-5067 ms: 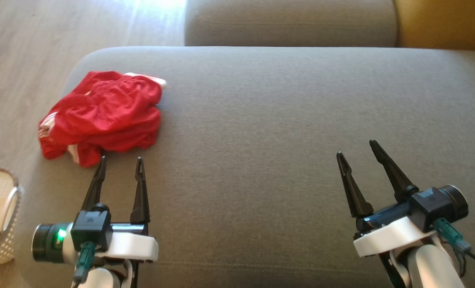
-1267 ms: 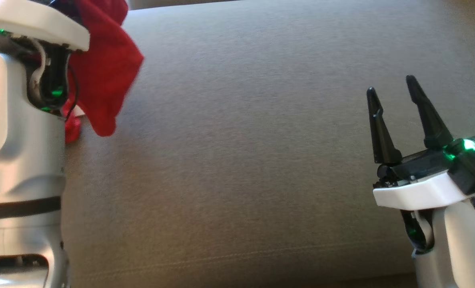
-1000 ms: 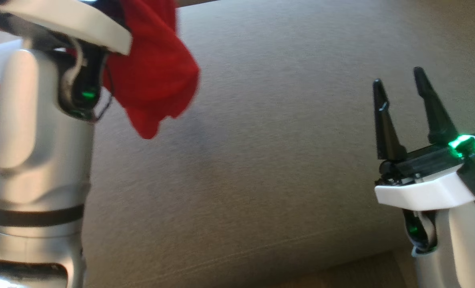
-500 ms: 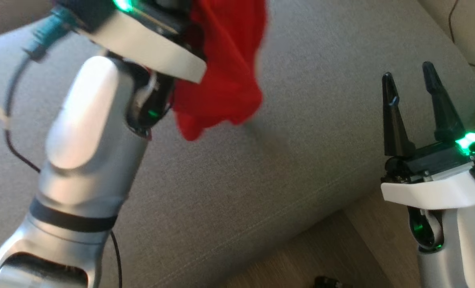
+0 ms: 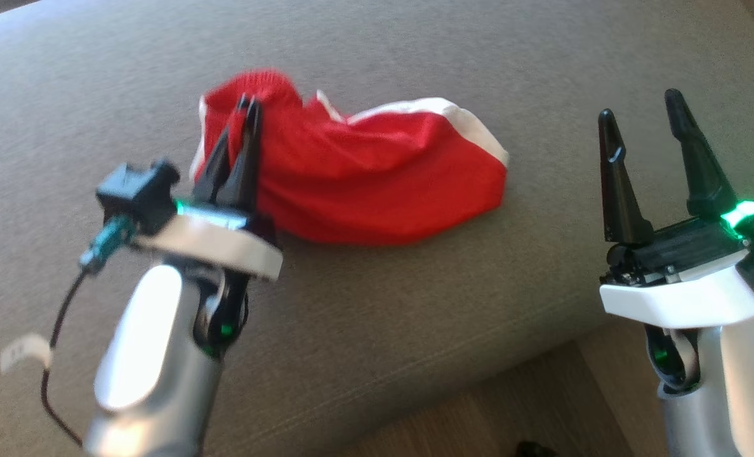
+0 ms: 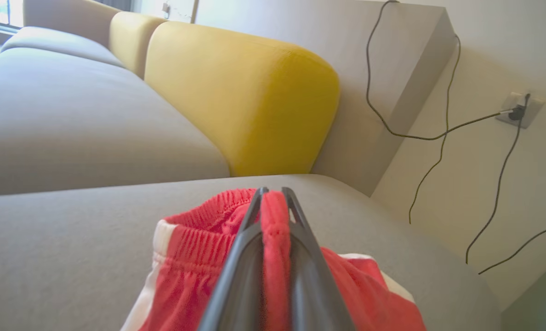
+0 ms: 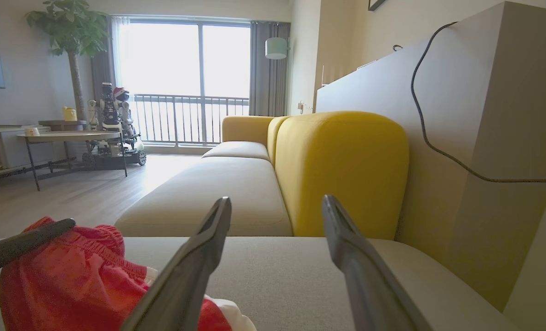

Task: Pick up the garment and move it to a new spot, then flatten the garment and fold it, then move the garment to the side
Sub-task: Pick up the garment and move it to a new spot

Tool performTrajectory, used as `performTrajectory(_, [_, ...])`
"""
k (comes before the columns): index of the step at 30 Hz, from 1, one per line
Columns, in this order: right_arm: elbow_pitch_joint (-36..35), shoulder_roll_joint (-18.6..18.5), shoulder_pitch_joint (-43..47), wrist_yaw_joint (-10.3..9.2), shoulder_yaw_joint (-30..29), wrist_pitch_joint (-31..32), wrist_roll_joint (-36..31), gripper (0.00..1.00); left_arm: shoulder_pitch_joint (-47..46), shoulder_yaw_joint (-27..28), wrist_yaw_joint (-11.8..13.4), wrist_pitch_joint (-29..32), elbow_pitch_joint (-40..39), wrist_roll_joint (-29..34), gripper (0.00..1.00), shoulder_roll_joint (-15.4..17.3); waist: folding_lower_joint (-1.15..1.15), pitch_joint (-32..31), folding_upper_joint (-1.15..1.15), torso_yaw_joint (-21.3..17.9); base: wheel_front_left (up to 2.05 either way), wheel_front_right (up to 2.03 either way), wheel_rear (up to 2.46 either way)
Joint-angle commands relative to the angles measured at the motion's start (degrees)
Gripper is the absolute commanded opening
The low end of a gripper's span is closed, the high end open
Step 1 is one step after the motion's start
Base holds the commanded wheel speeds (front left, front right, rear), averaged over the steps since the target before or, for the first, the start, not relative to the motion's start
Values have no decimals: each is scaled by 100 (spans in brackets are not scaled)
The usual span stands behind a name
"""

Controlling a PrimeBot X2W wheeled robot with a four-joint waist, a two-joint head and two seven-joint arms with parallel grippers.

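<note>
The garment (image 5: 377,181) is a pair of red shorts with white trim, lying crumpled on the grey sofa seat (image 5: 415,51). My left gripper (image 5: 247,105) is shut on its elastic waistband, which stands pinched up between the fingers (image 6: 273,216). The rest of the cloth spreads to the right of that grip. My right gripper (image 5: 640,108) hangs open to the right of the garment, apart from it, near the seat's right end. In the right wrist view the garment (image 7: 71,276) sits at the lower left, beside the open right gripper (image 7: 277,202).
A yellow backrest cushion (image 6: 245,96) stands behind the seat. Beyond it is a beige panel (image 6: 392,59) with dark cables (image 6: 443,133) running to a wall socket. Wooden floor (image 5: 529,412) shows past the seat's front edge. More grey seat (image 7: 208,197) stretches away toward a window.
The garment hung in the air from my raised left gripper; now it lies on the seat with the gripper lowered and still shut on it. The head view has also turned.
</note>
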Motion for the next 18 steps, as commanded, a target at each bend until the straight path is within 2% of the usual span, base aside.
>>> performTrajectory(1, [-198,-1,-72,-1,113,-35,-72,100,106,300,-35,-66,-273,40,0,-26,0,-97,0,257,0,0,0])
performTrajectory(5, [-173,-1,-4,-1,188,-35,-156,100,653,601,-36,-67,-450,139,0,-102,0,-205,0,538,0,0,0])
performTrajectory(12, [-22,-1,124,-1,350,-35,-221,100,1282,653,-1,-67,-670,-53,0,-122,0,-361,0,911,0,0,0])
performTrajectory(13, [9,-1,134,-1,389,-35,-228,100,1367,663,37,-67,-690,-108,32,-122,0,-378,0,954,0,0,0])
performTrajectory(14, [31,-1,142,-1,416,-35,-237,100,1443,660,70,-67,-698,-130,73,-123,0,-393,0,996,0,0,0])
performTrajectory(15, [47,-1,152,-1,438,-35,-246,100,1506,655,106,-67,-701,-121,100,-123,0,-406,0,1040,0,0,0])
performTrajectory(18, [100,-1,206,-1,489,-35,-268,100,1653,644,237,-67,-718,-86,100,-123,0,-461,0,1168,0,0,0])
